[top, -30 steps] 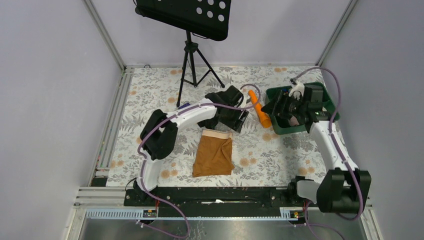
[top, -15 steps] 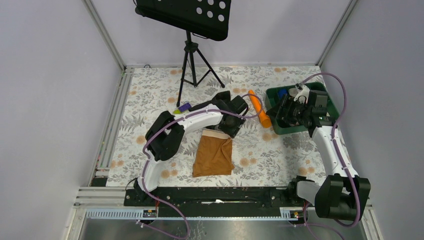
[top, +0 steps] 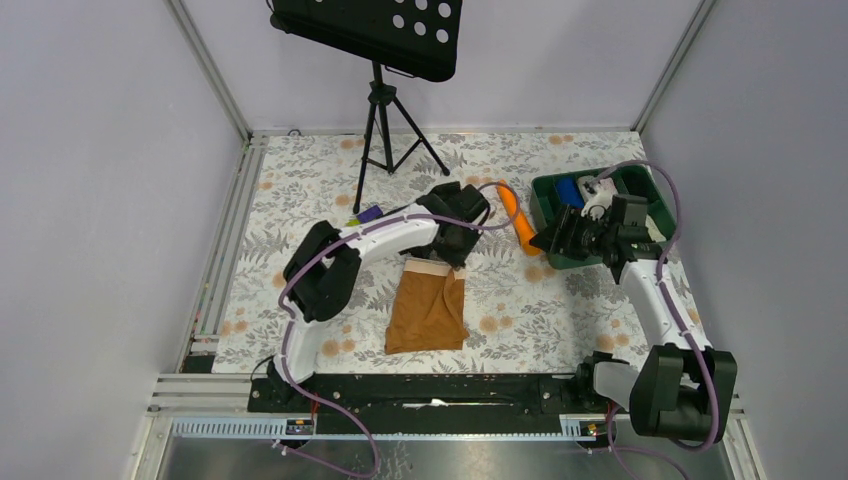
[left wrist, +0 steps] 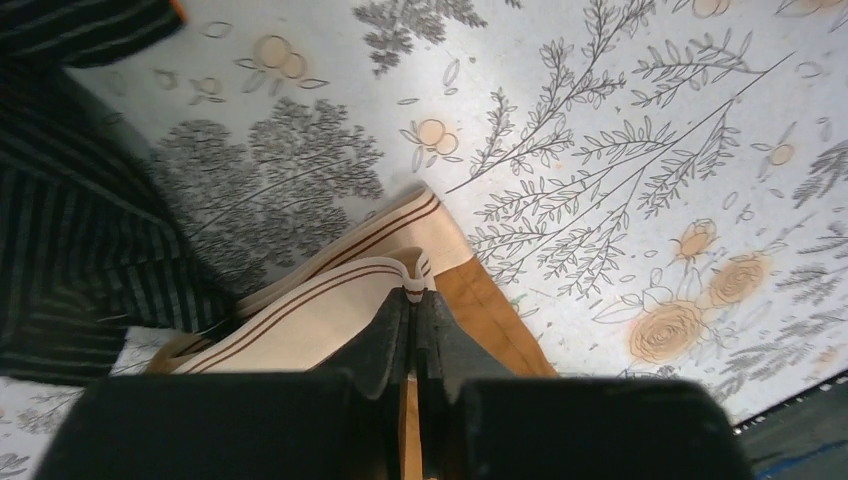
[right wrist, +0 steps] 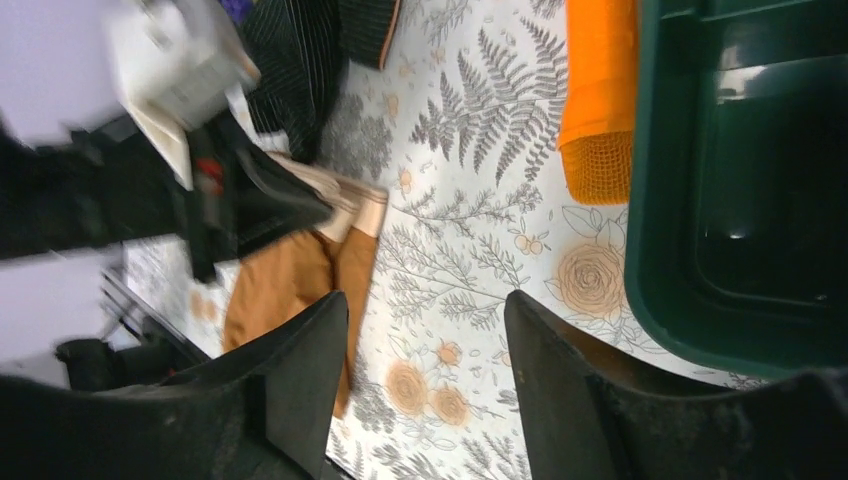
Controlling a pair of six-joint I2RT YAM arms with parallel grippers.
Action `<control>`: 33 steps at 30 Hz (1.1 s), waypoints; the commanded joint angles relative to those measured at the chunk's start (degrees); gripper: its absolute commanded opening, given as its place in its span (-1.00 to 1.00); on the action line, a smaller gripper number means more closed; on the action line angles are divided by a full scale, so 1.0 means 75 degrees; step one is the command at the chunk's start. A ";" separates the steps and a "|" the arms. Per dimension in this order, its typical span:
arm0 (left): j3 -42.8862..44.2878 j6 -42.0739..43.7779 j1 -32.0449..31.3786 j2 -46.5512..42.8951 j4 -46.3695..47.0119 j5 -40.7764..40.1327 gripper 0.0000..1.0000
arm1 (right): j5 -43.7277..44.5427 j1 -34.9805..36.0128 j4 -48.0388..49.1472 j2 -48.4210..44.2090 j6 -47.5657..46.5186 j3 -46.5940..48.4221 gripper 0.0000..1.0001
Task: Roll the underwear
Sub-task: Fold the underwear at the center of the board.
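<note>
**A:** Where is the underwear?

**B:** The underwear lies spread on the floral table cover, near the middle, between my two arms; its brown body points toward my bases and its pale waistband is the far edge.

**A:** And your left hand?

**B:** My left gripper is down on that far edge, toward its right corner; the fingers are closed tight on the waistband, and a small fold of the striped beige strip stands up between them; the rest of the garment lies flat on the cover.

**A:** What sits next to it?

**B:** The black garment, dark with thin stripes, lies just beyond the waistband, on the far side of my left wrist; whether it touches the waistband I cannot tell.

**A:** Your right hand?

**B:** My right gripper hangs above the cover with its fingers spread wide and nothing between them; it is beside the near left corner of the green bin; the orange cylinder lies on the cover just left of the bin, between it and the black garment; the underwear is well apart from this hand.
</note>
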 commanded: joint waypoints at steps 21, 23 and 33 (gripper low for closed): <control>-0.0416 0.0103 0.1435 -0.0962 0.0396 0.2454 -1.00 | 0.1487 0.5479 -0.0895 0.1757 -0.3486 0.0139 0.32; -0.0407 0.0078 0.1495 -0.0896 0.0401 0.2508 -1.00 | 0.1647 0.5499 -0.0865 0.1873 -0.3525 0.0108 0.31; -0.0390 0.0042 0.1540 -0.0757 0.0417 0.2631 -1.00 | 0.1294 0.5543 -0.0658 0.2837 -0.3365 0.0622 0.07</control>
